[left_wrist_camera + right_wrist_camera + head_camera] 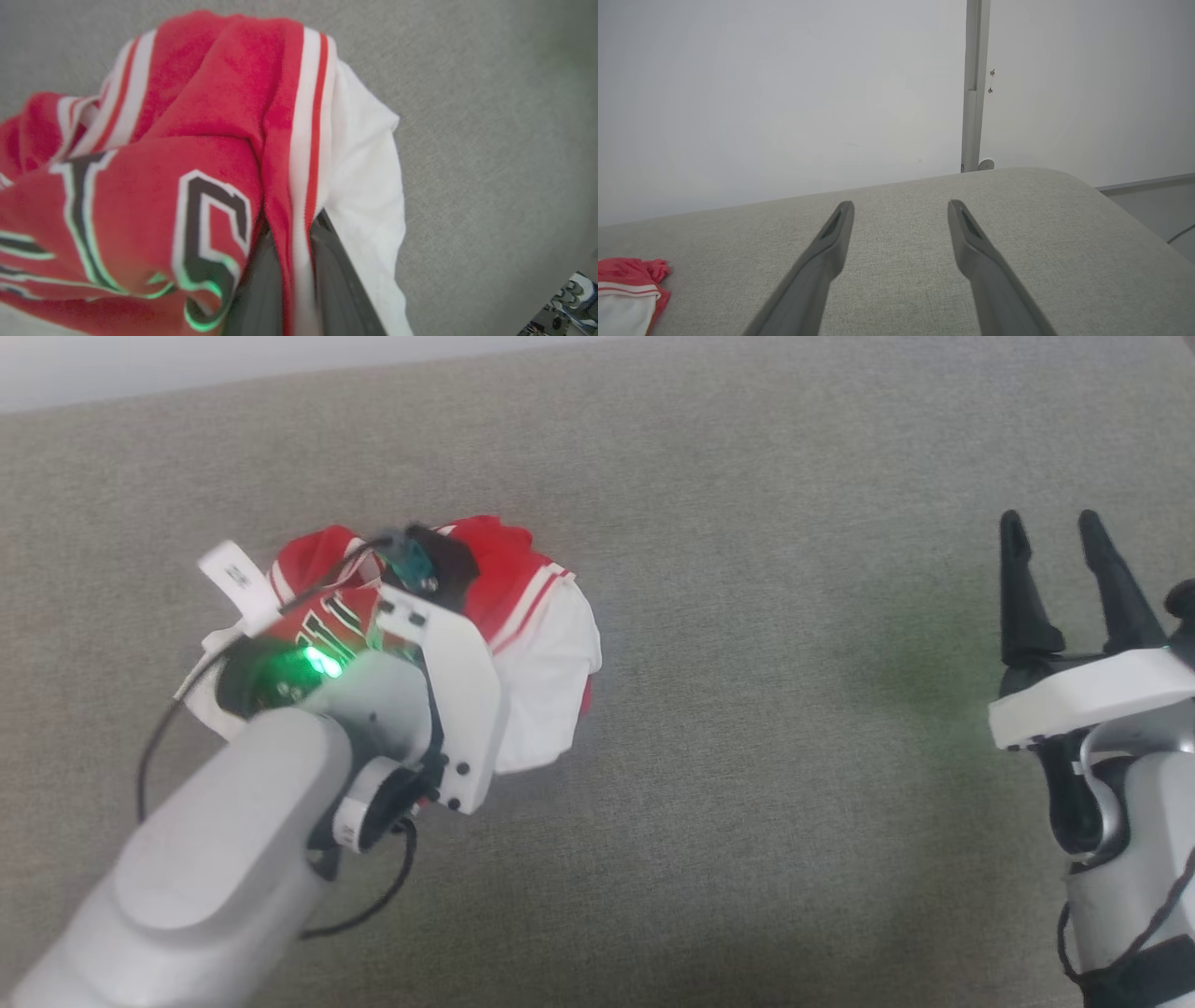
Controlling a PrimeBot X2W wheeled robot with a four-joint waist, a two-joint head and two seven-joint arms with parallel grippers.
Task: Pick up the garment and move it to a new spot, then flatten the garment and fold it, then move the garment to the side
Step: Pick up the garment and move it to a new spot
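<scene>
Garment (537, 635) is a bunched heap on the left part of the grey padded surface (766, 775), set back from its far edge and well apart from the rounded far-right corner seen in the right wrist view. Left gripper (294, 223) is clamped narrow on a raised fold of it. In the left wrist view both fingers (259, 284) sit either side of a ridge of red cloth carrying the striped trim (310, 140), with the white sleeve (369, 186) on one side and the block letters (210, 224) on the other. Right gripper (1050, 527) hangs over the right side of the surface, jaws wide, nothing between them, well apart from the garment. Step in hand, my read: the release at the end of a short move to a new spot. Can't tell whether the heap's underside is off the surface. To do it well: the pinch is on one fold by the sleeve seam, so open the jaws wide so the cloth drops free. Clear the cloth fully before going sideways, or it will likely drag on the upholstery and bunch worse. Later, bring it nearer the middle, where both arms should reach, letters up if possible to ease flattening. Right gripper is best left wide and out of the path. Risk: thin grip, so the hanging side may pull loose.
</scene>
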